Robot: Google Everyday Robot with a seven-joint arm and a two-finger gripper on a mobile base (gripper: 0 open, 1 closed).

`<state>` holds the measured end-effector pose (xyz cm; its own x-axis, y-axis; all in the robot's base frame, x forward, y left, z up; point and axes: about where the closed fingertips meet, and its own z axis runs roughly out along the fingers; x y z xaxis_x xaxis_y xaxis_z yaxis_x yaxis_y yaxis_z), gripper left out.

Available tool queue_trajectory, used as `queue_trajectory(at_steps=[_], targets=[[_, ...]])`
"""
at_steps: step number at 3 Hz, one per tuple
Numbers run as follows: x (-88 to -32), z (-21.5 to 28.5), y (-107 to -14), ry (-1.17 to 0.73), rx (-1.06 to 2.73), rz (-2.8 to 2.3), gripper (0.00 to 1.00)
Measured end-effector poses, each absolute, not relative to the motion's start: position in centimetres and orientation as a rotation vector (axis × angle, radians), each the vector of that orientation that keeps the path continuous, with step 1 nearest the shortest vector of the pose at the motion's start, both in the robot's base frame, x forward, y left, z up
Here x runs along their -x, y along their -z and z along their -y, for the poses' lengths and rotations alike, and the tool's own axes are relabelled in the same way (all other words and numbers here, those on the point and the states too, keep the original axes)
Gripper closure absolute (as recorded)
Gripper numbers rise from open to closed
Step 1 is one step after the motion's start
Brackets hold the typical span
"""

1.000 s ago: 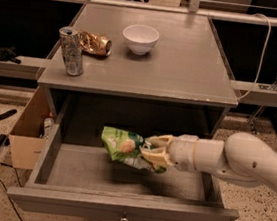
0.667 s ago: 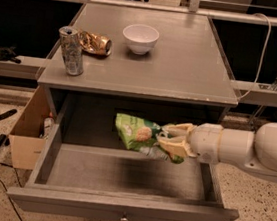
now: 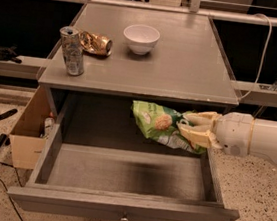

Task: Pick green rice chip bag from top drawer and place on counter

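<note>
The green rice chip bag (image 3: 161,124) hangs in the air above the open top drawer (image 3: 125,174), just below the counter's front edge. My gripper (image 3: 186,129) comes in from the right and is shut on the bag's right end, its pale fingers (image 3: 200,119) clamped above and below the crinkled foil. The white arm (image 3: 256,138) extends off to the right. The counter (image 3: 184,63) is the flat grey top of the cabinet above the bag. The drawer is pulled fully out; its front panel with a small knob (image 3: 124,216) is nearest the camera.
On the counter stand a silver can (image 3: 72,51) at the front left, a crushed gold can (image 3: 96,43) behind it and a white bowl (image 3: 141,38) in the middle back. A cardboard box (image 3: 27,134) sits on the floor left of the drawer.
The gripper has lifted the bag up out of the drawer and drawn it toward the right, from the drawer floor to just under the counter's front edge.
</note>
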<state>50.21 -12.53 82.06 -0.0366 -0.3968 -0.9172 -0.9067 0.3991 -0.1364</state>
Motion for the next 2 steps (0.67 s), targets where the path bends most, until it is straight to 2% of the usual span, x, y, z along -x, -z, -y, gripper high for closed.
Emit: queue_trajectory(at_steps=[2], targets=[[-52.8,13.1,-89.9,-0.515,1.252,-1.500,1.00]])
